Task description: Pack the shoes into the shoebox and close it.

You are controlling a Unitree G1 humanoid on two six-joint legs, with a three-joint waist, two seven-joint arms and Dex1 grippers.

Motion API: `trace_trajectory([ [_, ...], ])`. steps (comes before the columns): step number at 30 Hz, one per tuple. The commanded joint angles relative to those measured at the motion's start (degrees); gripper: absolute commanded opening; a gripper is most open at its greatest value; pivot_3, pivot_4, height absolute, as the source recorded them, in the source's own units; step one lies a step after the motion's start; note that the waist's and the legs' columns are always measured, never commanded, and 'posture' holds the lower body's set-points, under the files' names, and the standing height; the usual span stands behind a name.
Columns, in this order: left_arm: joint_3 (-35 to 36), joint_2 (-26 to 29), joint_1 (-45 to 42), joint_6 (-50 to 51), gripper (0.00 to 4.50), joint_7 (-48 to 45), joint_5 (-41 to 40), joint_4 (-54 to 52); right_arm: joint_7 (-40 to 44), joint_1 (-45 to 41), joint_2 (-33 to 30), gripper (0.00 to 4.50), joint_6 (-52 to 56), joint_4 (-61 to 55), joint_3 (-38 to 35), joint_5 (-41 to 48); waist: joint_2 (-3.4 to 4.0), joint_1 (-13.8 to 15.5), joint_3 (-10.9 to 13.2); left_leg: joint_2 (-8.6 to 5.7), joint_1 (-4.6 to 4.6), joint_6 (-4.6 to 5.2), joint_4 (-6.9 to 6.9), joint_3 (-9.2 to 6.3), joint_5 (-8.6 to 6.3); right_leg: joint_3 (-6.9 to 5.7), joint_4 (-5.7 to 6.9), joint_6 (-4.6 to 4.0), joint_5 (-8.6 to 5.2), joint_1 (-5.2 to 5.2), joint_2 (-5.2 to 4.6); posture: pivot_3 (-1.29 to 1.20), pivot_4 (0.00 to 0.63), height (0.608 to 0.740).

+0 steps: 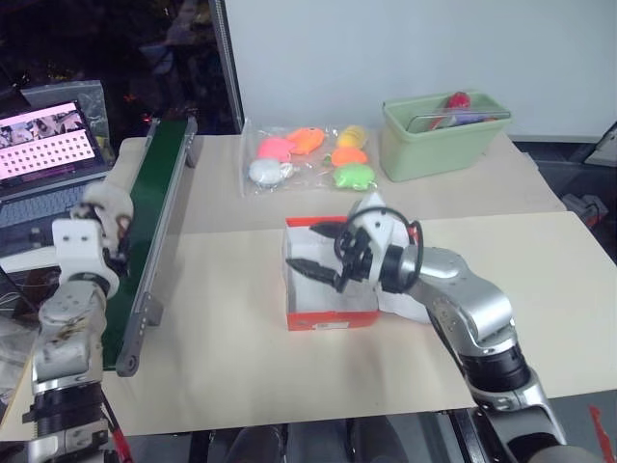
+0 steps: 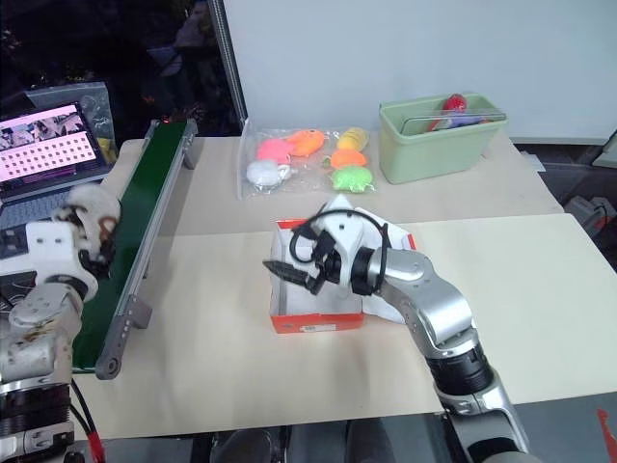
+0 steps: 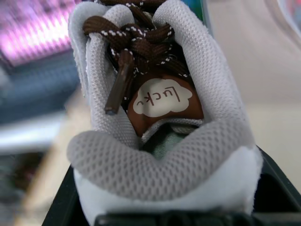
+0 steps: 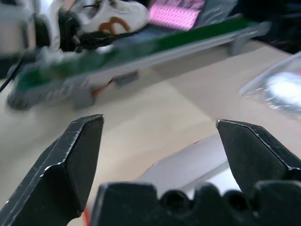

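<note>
One white shoe [image 3: 164,155] with dark brown laces is held heel-first in my left gripper [image 1: 114,227], which is shut on it, lifted above the green conveyor at the left. The same shoe [image 4: 113,19] shows across the table in the right wrist view. The red-orange shoebox [image 1: 333,321] stands open at the table's middle, its white inside partly hidden. My right gripper [image 1: 323,253] hovers over the box's left half, open, nothing between its black fingers [image 4: 80,160]. A second shoe is not visible to me.
A long green conveyor [image 1: 154,222] runs along the table's left side, with a laptop [image 1: 48,140] beyond it. A clear bag of squishy toys [image 1: 308,154] lies behind the box. A pale green bin [image 1: 443,135] stands at the back right.
</note>
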Motion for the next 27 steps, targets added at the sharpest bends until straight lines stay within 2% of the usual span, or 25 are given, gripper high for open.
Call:
trace_trajectory([
  [1,-6.6,-2.3,-3.8,-6.6,2.5,3.0,6.2,-9.2,-10.1,-5.4,9.3,4.5,5.7,4.8,-9.8,8.3,0.0,0.1,0.0,0.0,-0.04,-0.01,0.0,0.02,0.01,0.02,0.01,-0.02,0.02,-0.06,0.0,0.0,0.15,0.74],
  [5,-13.4,-10.8,-6.3,-2.8,2.5,-1.9,-1.0,-14.6,-20.0,-10.0,19.6,4.5,15.0,11.0,-19.6,19.8,0.02,0.0,0.0,0.0,-0.06,0.0,0.0,0.04,0.01,0.06,0.05,-0.1,0.07,-0.11,0.0,0.0,0.15,0.74],
  [7,-15.6,-15.7,-6.1,1.3,2.5,-4.8,-7.9,-17.7,-25.1,-12.0,23.9,4.5,18.5,14.3,-24.3,26.7,0.02,-0.2,0.0,0.0,-0.18,0.01,0.0,0.06,0.01,0.06,0.14,-0.1,0.07,-0.25,0.02,0.0,0.15,0.74],
  [10,-17.4,-18.8,-5.7,4.5,2.5,-7.2,-11.7,-20.6,-29.9,-13.8,26.1,4.5,21.1,18.0,-28.0,34.5,0.02,-0.3,0.0,0.0,-0.33,0.0,0.04,0.09,0.02,0.1,0.26,-0.11,0.08,-0.38,0.02,0.0,0.15,0.74],
  [14,-17.9,-20.2,-6.5,9.1,2.5,-9.0,-16.6,-23.1,-33.7,-15.3,25.2,4.5,21.4,21.9,-29.3,39.5,0.06,-1.9,0.0,0.03,-0.28,0.03,0.03,0.25,0.0,0.21,0.25,-0.12,0.09,-0.49,0.09,0.0,0.15,0.74],
  [17,-20.5,-18.7,-6.7,10.5,2.5,-12.0,-17.3,-24.6,-35.3,-15.7,25.0,4.5,20.6,23.6,-29.3,41.3,0.07,-2.4,0.0,0.04,-0.14,0.09,0.03,0.47,-0.03,0.3,0.26,-0.13,0.1,-0.42,0.17,0.0,0.15,0.74],
  [27,-22.8,-17.8,-6.2,14.5,2.5,-15.6,-20.2,-25.7,-37.4,-17.1,26.1,4.5,17.4,23.7,-26.5,44.3,0.08,-1.8,0.0,0.05,-0.16,0.15,0.05,0.64,-0.06,0.41,0.24,-0.14,0.1,-0.44,0.19,0.0,0.15,0.74],
])
